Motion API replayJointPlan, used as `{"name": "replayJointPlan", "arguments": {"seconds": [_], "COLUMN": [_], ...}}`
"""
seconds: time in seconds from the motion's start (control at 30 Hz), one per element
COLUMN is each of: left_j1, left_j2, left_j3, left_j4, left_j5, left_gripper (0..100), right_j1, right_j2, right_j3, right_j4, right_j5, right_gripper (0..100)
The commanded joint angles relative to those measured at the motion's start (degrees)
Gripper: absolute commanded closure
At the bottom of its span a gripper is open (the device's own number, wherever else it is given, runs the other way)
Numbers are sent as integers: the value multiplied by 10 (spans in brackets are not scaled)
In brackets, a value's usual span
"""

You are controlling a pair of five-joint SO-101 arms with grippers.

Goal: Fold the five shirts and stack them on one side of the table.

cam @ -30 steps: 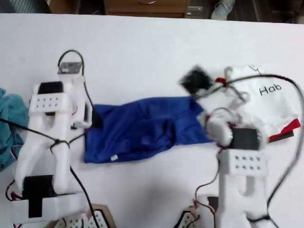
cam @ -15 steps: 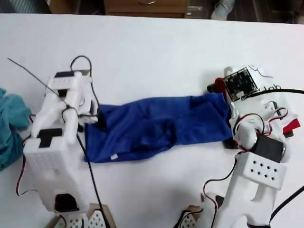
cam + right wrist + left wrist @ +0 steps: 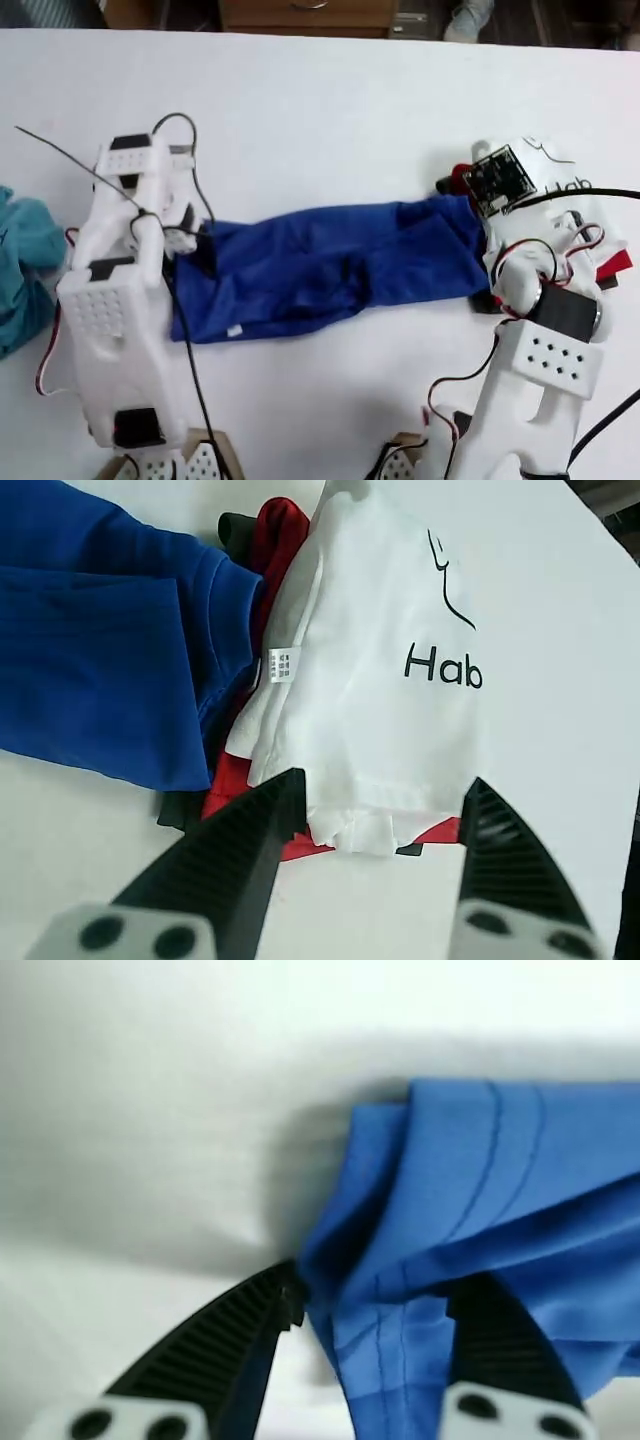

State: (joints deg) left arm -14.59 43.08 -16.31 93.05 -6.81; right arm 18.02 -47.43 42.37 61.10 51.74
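The crumpled royal-blue cotton shirt [image 3: 330,265] lies stretched across the white table [image 3: 320,110], one end between the parted fingers of the left gripper [image 3: 385,1295], while the right gripper [image 3: 385,785] hangs wide open and empty over the folded white printed shirt [image 3: 390,680] just beside it.

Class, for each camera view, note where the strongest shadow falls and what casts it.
High view: even light, with only faint, soft shadows on the table. Left wrist view: a dark shadow lies on the table against the bunched edge of the blue shirt, which casts it. Right wrist view: hardly any shadow shows round the white shirt.
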Motion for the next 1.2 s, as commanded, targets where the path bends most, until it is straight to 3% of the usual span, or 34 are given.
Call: {"name": "replayJointPlan", "arguments": {"seconds": [0.0,0.23,0.43,0.53,0.63,0.73,0.87,1.17], "left_j1": [-5,-1,-124,-178,-196,-195,-131,127], "left_j2": [5,6,5,4,0,-29,-96,-300], "left_j3": [-3,-7,-51,-125,-206,-206,-159,-84], "left_j4": [-4,-24,-28,13,97,95,95,94], "left_j5": [-34,-34,-39,-98,-154,-159,-156,-104], "left_gripper": [731,985,980,980,980,980,980,980], "right_j1": [0,0,2,3,4,20,70,214], "right_j2": [-20,-20,-20,-20,-21,-17,-15,-15], "right_j3": [-7,-7,-7,-7,-7,-4,-4,28], "right_j4": [-9,-9,-9,-8,-7,-7,-28,-79], "right_j5": [5,4,2,1,0,-14,-59,-92], "right_gripper": [744,744,744,744,745,745,745,745]}}
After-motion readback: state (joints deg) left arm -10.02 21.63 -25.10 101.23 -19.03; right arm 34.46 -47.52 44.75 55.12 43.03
